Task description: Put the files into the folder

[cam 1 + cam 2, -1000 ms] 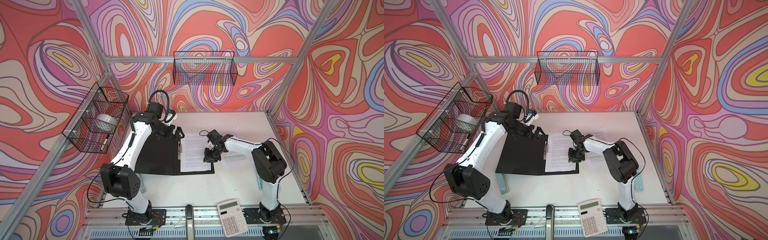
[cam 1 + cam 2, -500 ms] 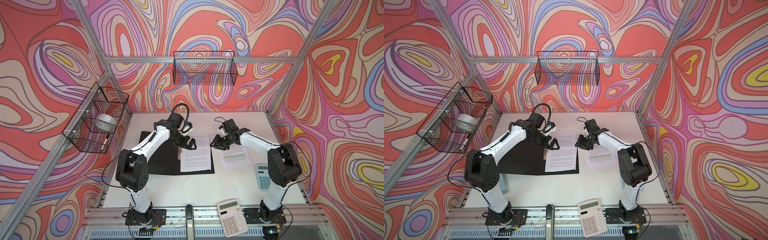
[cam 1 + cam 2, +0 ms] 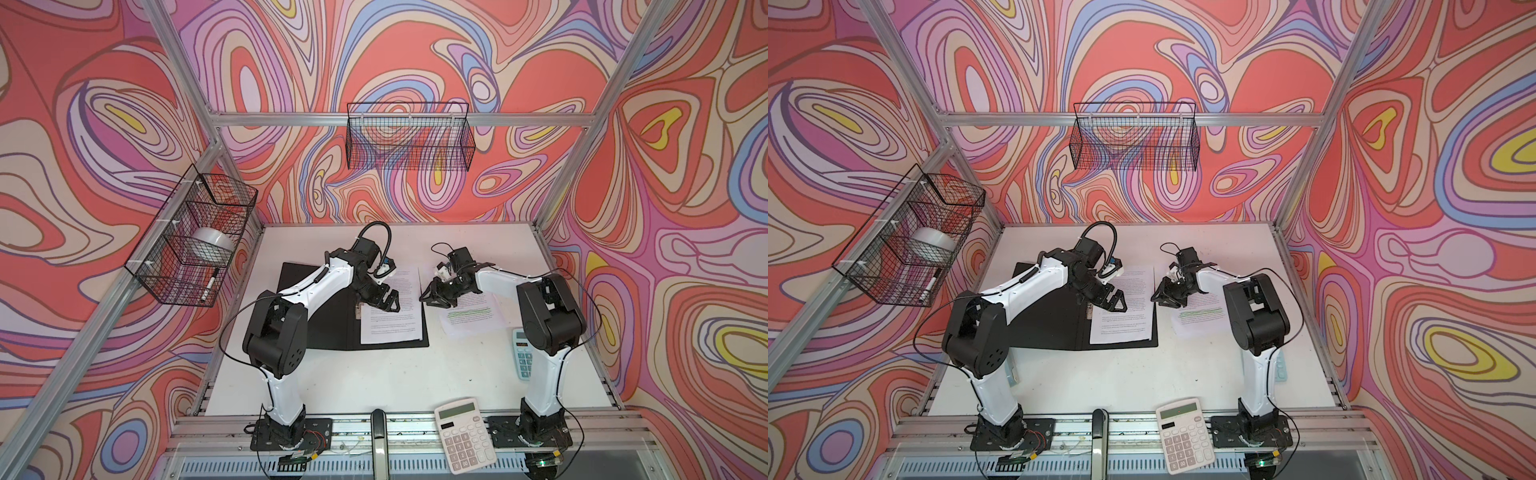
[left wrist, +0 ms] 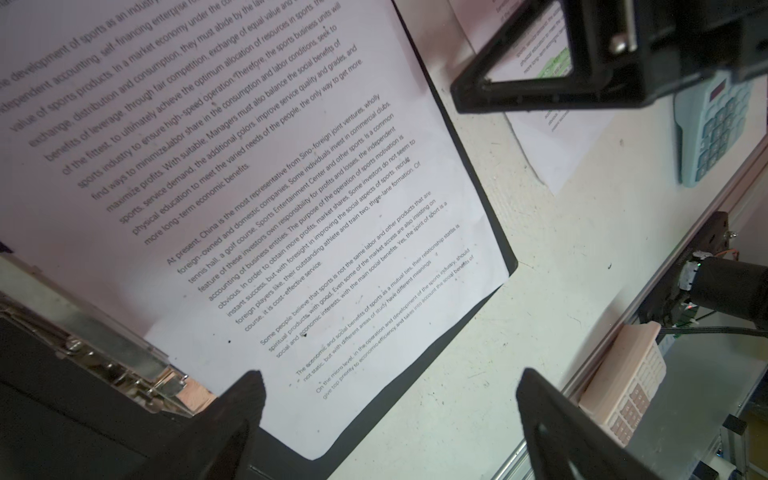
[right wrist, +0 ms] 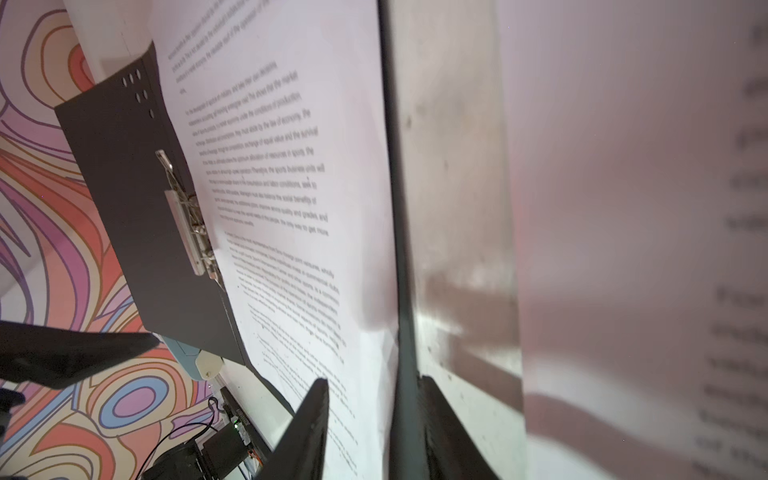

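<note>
Open black folder (image 3: 328, 320) lies on the white desk (image 3: 374, 374), one white printed sheet (image 3: 392, 326) on its right half, a green-highlighted sheet (image 3: 473, 318) just beside it. Left claw (image 3: 385, 304) gapes wide above the filed sheet; right claw (image 3: 432, 299), partly apart, straddles the folder's edge.

Your files (image 4: 249, 166) are matt white paper, lying on the folder (image 3: 332, 332) with its matt black inside. Its spine clip (image 5: 187, 224) is shiny bare metal. The white table (image 3: 374, 374) looks smooth but scuffed, and the calculator (image 3: 464, 434) is smooth plastic.
</note>
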Controlling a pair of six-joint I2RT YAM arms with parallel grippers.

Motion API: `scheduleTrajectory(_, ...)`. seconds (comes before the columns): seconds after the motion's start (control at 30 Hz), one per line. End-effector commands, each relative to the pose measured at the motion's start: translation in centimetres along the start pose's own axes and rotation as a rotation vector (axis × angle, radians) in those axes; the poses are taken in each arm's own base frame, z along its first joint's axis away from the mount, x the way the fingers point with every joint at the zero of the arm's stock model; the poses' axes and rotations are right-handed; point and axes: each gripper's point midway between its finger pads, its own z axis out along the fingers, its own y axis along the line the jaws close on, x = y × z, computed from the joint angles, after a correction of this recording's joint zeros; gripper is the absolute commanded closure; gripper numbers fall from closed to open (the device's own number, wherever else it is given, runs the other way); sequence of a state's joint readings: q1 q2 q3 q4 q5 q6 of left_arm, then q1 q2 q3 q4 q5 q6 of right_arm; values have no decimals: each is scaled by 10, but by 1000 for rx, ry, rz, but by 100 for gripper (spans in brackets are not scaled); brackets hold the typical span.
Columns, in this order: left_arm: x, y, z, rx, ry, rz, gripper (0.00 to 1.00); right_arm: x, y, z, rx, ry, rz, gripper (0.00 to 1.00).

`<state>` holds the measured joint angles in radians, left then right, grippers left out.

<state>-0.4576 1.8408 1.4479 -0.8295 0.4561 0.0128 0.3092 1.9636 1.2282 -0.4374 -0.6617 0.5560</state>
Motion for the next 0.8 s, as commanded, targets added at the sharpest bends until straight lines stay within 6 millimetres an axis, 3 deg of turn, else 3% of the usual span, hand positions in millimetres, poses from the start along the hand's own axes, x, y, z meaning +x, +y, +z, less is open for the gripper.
scheduleTrajectory(0.0, -8, 1, -19, -57, -37, 2, 4, 25, 16, -22, -64, -1, 24, 62)
scheduleTrajectory(0.13, -13, 2, -26, -79, -60, -24, 3, 61, 29, -35, -120, -8, 97, 61)
scheduleTrajectory(0.27, -19, -2, -28, -60, -66, -25, 3, 96, 42, -26, -146, 10, 135, 59)
scheduleTrajectory(0.33, -22, -3, -30, -59, -71, -14, 3, 109, 36, -21, -56, -12, 128, 58)
scheduleTrajectory(0.5, -21, -7, -31, -41, -66, -22, 3, 125, 3, -31, 303, -157, -7, 57)
scheduleTrajectory(0.77, -24, -11, -27, -2, -50, -38, 3, 132, -12, -17, 456, -217, -180, 57)
